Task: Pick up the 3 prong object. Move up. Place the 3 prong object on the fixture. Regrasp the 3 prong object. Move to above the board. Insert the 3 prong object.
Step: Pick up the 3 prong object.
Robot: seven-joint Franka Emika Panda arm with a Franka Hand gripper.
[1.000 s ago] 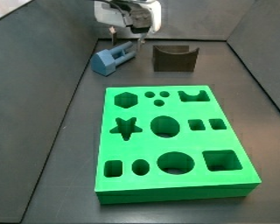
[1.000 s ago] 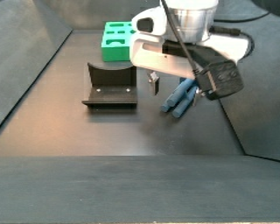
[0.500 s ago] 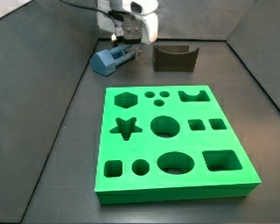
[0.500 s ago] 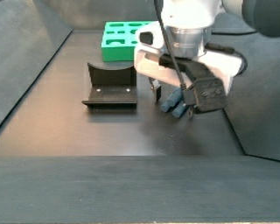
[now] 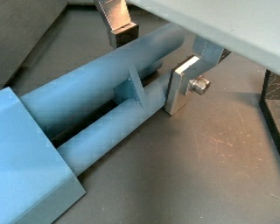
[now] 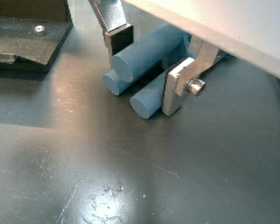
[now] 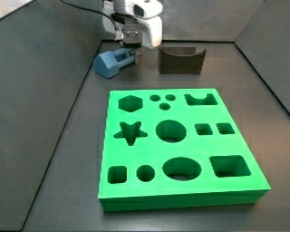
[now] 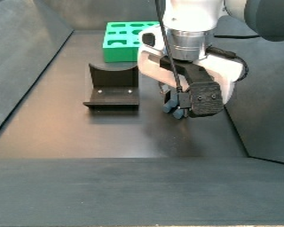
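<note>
I have the hand (image 5: 154, 54) down at the 3 prong object (image 5: 101, 109), its silver fingers (image 6: 178, 86) astride the blue prongs with gaps visible, not yet clamped. The piece lies flat on the dark tabletop (image 6: 130, 166). In a side view it sits at about nine o'clock from the fixture (image 7: 180, 60), with the board (image 7: 178, 149) nearer the camera. The fixture also shows in a wrist view (image 6: 25, 39).
</note>
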